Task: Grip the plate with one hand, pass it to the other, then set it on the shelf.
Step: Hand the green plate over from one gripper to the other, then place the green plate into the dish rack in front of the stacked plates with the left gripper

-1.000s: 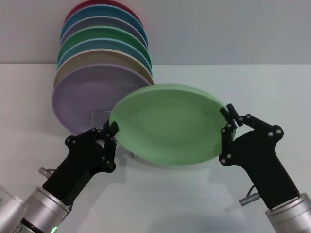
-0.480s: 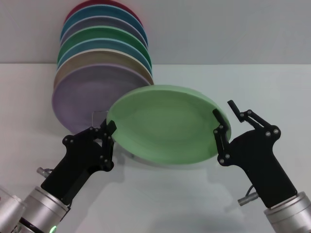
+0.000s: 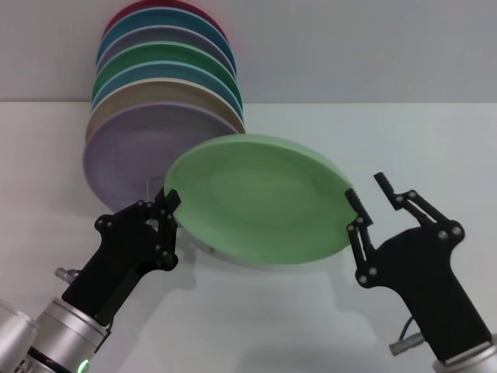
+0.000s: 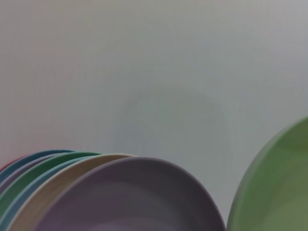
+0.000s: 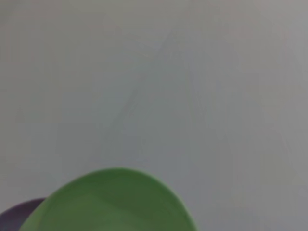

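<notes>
Hidden or cut off: the shelf [image 3: 155,186] shows only as a thin clear wire loop between the lilac plate [image 3: 124,159] and the plate [image 3: 256,198]; the rest of it is covered by the row of plates and cannot be traced. Left gripper [image 3: 169,208] fingertips are partly masked by the plate's rim. Neither wrist view shows its own fingers. In the left wrist view only a curved green edge of the plate [image 4: 274,192] enters the frame, beside the lilac plate [image 4: 130,197] and the stacked rims behind it. The right wrist view gives the plate [image 5: 110,202] as a green arc, cut off, with a dark sliver of another plate at the frame corner.

Plate: round, pale mint green, matte, shallow raised rim. Held tilted in the air above the middle of the white desk [image 3: 435,148], just in front of the plate row at the far left of the desk.

Left gripper: black, linkage-type fingers, clamped on the plate's left rim. Arm enters from the near left corner.

Right gripper [image 3: 369,194]: same black build, fingers spread apart, at the plate's right rim; inner finger close to the rim, outer finger clear of it. Contact cannot be told.

Plate row: upright, overlapping discs, red at the back, then blue, grey, dark green, teal, beige, lilac in front. Smooth matte faces.
</notes>
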You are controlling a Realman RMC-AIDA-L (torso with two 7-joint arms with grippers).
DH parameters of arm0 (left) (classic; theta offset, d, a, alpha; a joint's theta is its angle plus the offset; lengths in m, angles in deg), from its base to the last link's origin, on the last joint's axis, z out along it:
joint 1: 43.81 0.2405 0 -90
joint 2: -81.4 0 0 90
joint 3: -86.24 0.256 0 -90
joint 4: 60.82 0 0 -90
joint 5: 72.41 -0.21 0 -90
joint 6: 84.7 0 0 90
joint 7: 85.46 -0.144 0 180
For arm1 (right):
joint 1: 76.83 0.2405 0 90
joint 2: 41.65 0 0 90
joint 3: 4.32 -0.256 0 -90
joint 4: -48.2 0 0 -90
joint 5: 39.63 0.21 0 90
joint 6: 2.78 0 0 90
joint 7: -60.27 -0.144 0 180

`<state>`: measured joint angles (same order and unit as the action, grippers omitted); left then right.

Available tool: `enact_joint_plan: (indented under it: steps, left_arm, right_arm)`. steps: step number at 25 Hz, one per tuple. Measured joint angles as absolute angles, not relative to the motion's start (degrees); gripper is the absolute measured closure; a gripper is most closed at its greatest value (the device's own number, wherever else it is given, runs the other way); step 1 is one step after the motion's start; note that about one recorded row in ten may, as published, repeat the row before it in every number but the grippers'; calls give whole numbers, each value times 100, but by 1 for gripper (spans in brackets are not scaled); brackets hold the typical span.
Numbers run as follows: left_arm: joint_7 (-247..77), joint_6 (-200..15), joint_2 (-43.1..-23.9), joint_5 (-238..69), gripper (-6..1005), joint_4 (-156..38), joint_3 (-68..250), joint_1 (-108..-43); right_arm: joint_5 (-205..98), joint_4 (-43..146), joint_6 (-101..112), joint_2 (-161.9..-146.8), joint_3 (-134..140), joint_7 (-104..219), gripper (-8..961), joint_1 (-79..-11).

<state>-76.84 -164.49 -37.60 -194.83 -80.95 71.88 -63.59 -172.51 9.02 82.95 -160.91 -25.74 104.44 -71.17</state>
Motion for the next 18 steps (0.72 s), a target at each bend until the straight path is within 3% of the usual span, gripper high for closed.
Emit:
enact_joint_plan:
  steps: [18]
  left_arm:
    - [-7706,-17446,-3675,-19504,919,-8143,6771,-5964]
  right_arm:
    - [-17231,915,8844,-16091,-2043,10227,678,-7255]
